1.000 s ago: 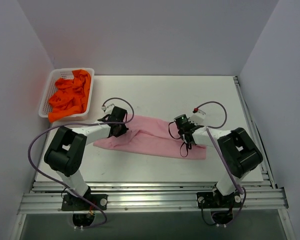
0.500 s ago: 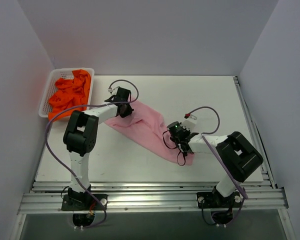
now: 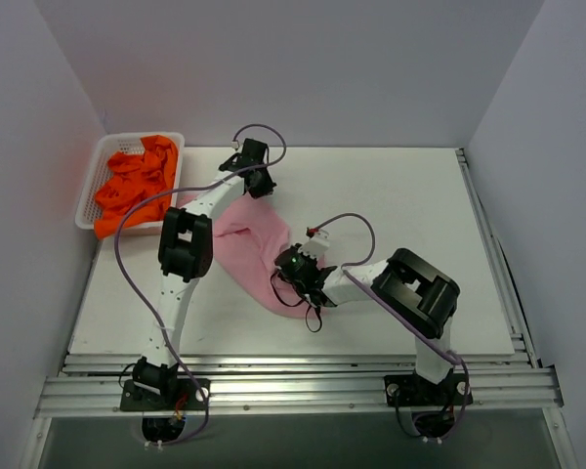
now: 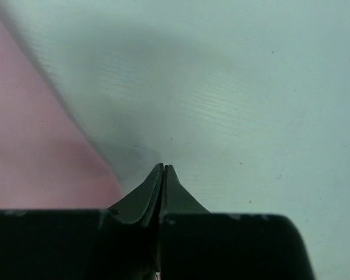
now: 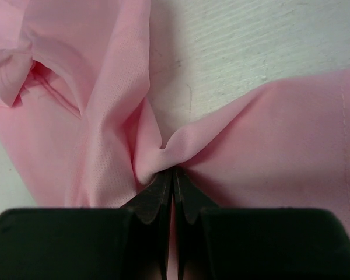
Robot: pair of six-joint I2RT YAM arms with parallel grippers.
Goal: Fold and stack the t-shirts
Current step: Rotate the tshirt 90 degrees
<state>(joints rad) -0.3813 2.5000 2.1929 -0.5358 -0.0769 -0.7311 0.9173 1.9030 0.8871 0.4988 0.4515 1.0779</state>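
Low in the centre of the overhead frame, the right claw [image 3: 295,276] sits down on the white bench [image 3: 400,195], its jaws pressed tight on a puckered fold of the pink t-shirt [image 3: 252,242]. The right wrist view shows the fabric gathered to a point right at the fingertips. Creases fan away toward the upper left, and a smoother panel with a stitched hem line lies at the right edge. A wedge of bare bench shows above the pinch, between the two spreads of cloth.

The shirt lies as a rumpled band, running diagonally from the right claw up and to the left through the middle of the overhead frame.

At its far end, left of centre in the upper part of the frame, is the left claw [image 3: 255,182], at the end of an arm stretched long from the lower left. Its jaws meet tip to tip. In the left wrist view, blurred pink cloth fills the left side and runs up to the left flank of the fingers. Whether any cloth is caught between the fingers cannot be told from that view.

Farthest back, in the upper left corner beside the wall, a white mesh basket [image 3: 122,145] holds a heap of orange t-shirts [image 3: 137,186], with one end draped over its near rim.
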